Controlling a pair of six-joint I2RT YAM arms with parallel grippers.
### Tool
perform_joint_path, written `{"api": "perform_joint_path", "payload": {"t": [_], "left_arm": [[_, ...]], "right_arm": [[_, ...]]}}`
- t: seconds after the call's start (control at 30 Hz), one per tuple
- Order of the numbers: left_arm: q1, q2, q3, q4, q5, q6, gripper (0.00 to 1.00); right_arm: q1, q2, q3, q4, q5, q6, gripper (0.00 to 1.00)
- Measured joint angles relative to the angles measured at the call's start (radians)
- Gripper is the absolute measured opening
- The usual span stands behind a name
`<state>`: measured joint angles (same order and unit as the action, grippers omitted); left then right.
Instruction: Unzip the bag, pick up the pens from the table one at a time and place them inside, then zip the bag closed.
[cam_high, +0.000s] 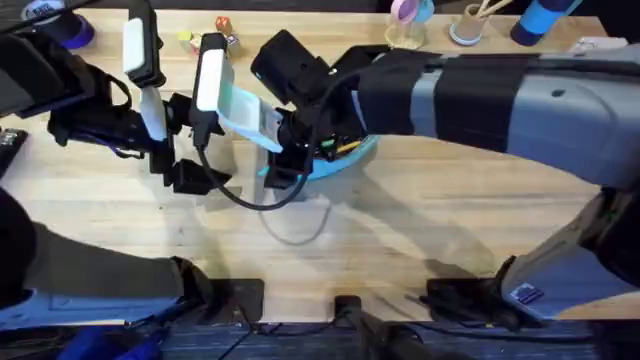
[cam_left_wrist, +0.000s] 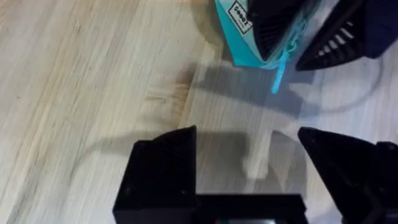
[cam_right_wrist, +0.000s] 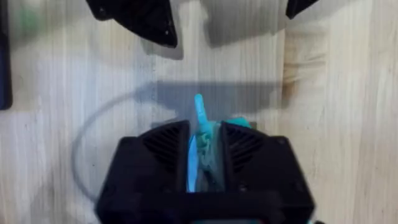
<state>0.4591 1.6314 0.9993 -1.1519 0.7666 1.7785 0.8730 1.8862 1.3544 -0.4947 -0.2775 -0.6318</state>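
The light-blue bag (cam_high: 345, 162) lies near the middle of the table (cam_high: 420, 230). My right gripper (cam_high: 283, 165) reaches across from the right and is shut on the bag's left end, where the teal pull (cam_right_wrist: 199, 109) sticks out between its black fingers (cam_right_wrist: 242, 149). In the left wrist view, the bag (cam_left_wrist: 239, 37) and its pull (cam_left_wrist: 278, 73) hang just above the wood. My left gripper (cam_high: 190, 178) hovers a short way left of the bag, open (cam_left_wrist: 249, 140), with only bare table between its fingers. The pens show inside the bag.
Cups (cam_high: 412, 12) and a blue cylinder (cam_high: 540, 20) stand along the back edge, with small coloured items (cam_high: 225, 32) at the back left. A black cable (cam_high: 240, 197) loops between the two grippers. Bare wood stretches across the front right of the table.
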Motion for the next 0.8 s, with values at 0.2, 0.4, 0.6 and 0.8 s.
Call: {"api": "perform_joint_path", "payload": {"t": [0.2,0.4,0.6,0.8], "left_arm": [[0.000,0.000,0.000,0.000,0.000,0.000,0.993],[0.000,0.000,0.000,0.000,0.000,0.000,0.993],[0.000,0.000,0.000,0.000,0.000,0.000,0.993],[0.000,0.000,0.000,0.000,0.002,0.000,0.993]], "right_arm": [[-0.005,0.000,0.000,0.009,0.008,0.000,0.040],[-0.004,0.000,0.000,0.011,0.021,0.000,0.031],[0.000,0.000,0.000,0.040,0.054,0.001,0.030],[-0.010,0.000,-0.002,0.099,0.072,0.053,0.031]]}}
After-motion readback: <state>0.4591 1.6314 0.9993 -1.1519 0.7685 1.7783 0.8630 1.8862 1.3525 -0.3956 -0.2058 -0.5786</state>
